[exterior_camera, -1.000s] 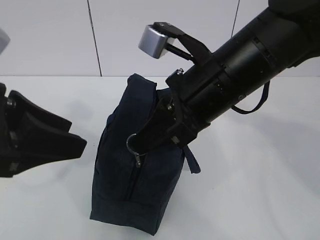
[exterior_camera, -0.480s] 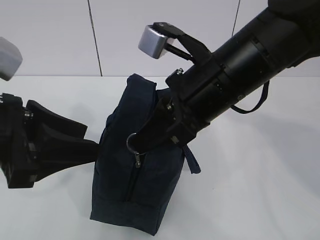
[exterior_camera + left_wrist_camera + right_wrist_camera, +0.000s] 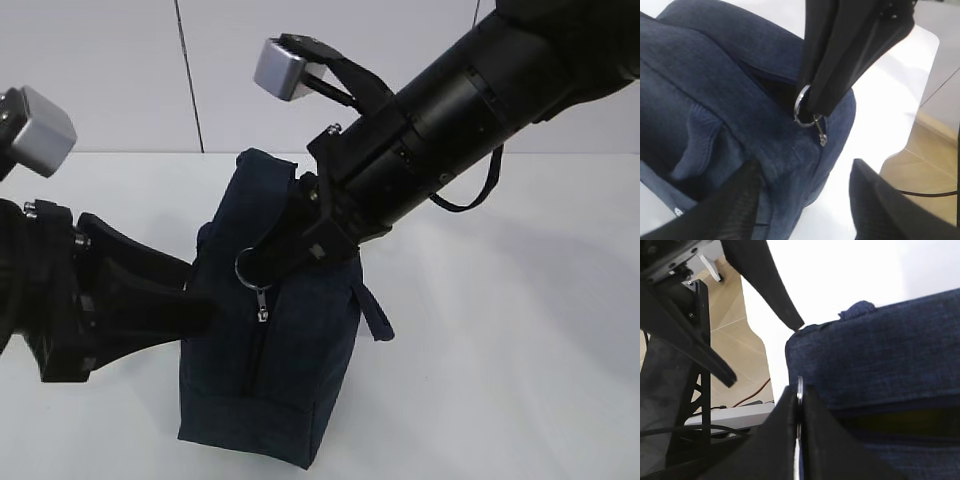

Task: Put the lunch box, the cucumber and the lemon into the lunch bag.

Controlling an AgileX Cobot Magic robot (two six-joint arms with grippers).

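None of the three food items is showing outside; the lunch bag (image 3: 265, 340) is standing low in the centre of the exterior view, so I'm judging they're packed, though something yellowish is only glimpsed through the zipper gap. My right gripper (image 3: 262, 262) is pinching the silver ring pull (image 3: 802, 106) shut. My left gripper (image 3: 802, 200), fingers spread, is pressing against the bag's left side, holding nothing.

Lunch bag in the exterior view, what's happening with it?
The right tool is shut on the silver ring pull of the lunch bag's zipper. The left tool is open, with one finger against the bag's side. Lunch box, cucumber and lemon aren't visible.
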